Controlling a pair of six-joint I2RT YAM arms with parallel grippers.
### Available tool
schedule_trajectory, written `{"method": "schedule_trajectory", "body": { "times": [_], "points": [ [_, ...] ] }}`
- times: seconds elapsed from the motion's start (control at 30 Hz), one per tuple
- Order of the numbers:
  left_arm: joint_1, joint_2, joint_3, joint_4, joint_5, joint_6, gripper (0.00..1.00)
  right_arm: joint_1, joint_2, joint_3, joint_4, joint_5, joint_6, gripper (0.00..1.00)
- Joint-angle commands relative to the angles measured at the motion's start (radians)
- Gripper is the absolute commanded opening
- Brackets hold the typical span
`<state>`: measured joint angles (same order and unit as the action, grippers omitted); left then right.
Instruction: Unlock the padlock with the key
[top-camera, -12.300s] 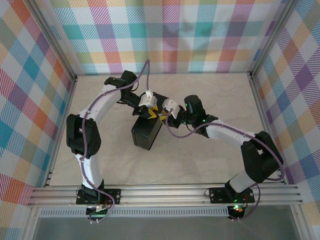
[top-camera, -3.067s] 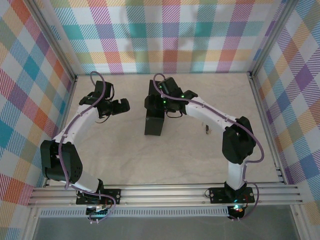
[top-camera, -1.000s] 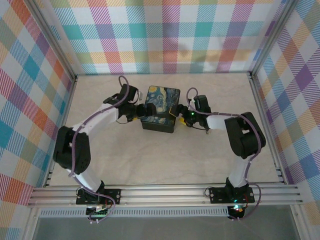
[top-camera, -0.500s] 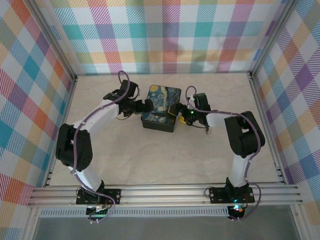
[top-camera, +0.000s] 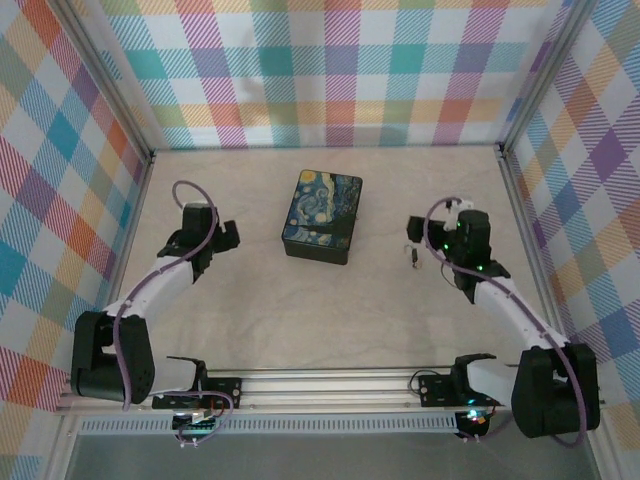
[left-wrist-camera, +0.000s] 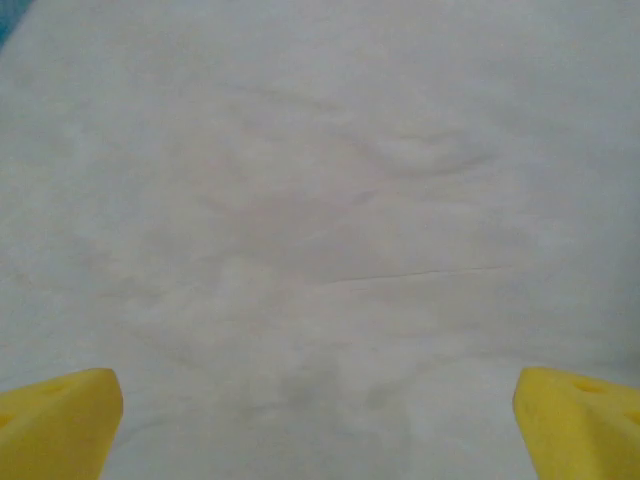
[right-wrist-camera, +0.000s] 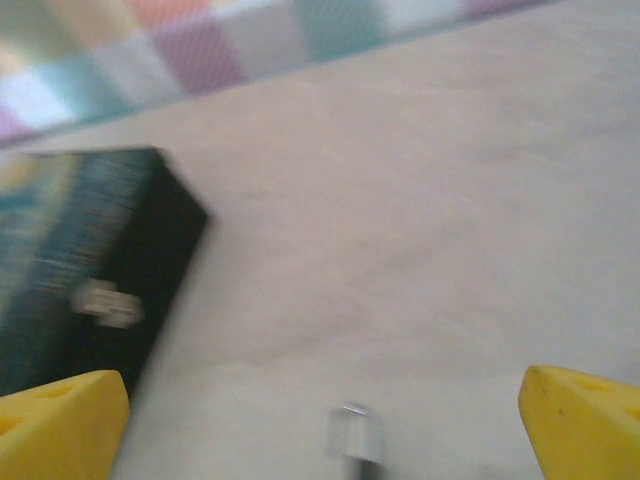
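On the table (right-wrist-camera: 470, 180) just before the wide-open, empty right jaws, the padlock (right-wrist-camera: 353, 435); left jaws equally wide, empty.

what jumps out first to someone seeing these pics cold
The dark blue box painted with yellow swirls sits in the middle of the table, against loud plaid walls. Both arms are spread wide of it, with the left claw and right claw open and empty. A tiny silvery and black piece, probably the padlock, lies on the table just ahead of the right claw.
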<state>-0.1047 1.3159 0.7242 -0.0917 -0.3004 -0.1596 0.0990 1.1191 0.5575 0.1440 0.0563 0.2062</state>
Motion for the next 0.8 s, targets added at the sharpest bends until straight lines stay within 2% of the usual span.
{"method": "schedule_trajectory", "body": {
  "times": [0.0,0.13,0.23,0.3,0.37,0.43,0.47,0.5,0.77],
  "points": [
    [0.019,0.032,-0.117,0.292,-0.132,0.035,1.00,-0.061,0.025,-0.094,0.151,0.121,-0.121,1.00],
    [0.020,0.061,-0.244,0.535,-0.106,0.061,1.00,-0.082,0.142,-0.223,0.514,0.118,-0.108,1.00],
    [0.025,0.081,-0.287,0.692,-0.065,0.094,1.00,-0.085,0.244,-0.192,0.616,0.089,-0.139,1.00],
    [0.034,0.130,-0.300,0.767,-0.018,0.097,1.00,-0.088,0.324,-0.149,0.608,0.034,-0.156,1.00],
    [0.034,0.198,-0.335,0.911,0.055,0.122,1.00,-0.087,0.439,-0.178,0.792,0.002,-0.176,1.00],
    [0.030,0.256,-0.338,0.980,0.076,0.143,1.00,-0.091,0.409,-0.174,0.722,-0.014,-0.174,1.00],
    [0.031,0.238,-0.328,0.929,0.080,0.140,1.00,-0.090,0.428,-0.180,0.777,-0.010,-0.176,1.00],
    [0.031,0.245,-0.330,0.940,0.084,0.144,1.00,-0.091,0.411,-0.160,0.709,-0.002,-0.168,1.00],
    [0.012,0.245,-0.318,0.920,0.072,0.163,1.00,-0.088,0.413,-0.158,0.705,-0.003,-0.173,1.00]
  ]
}}
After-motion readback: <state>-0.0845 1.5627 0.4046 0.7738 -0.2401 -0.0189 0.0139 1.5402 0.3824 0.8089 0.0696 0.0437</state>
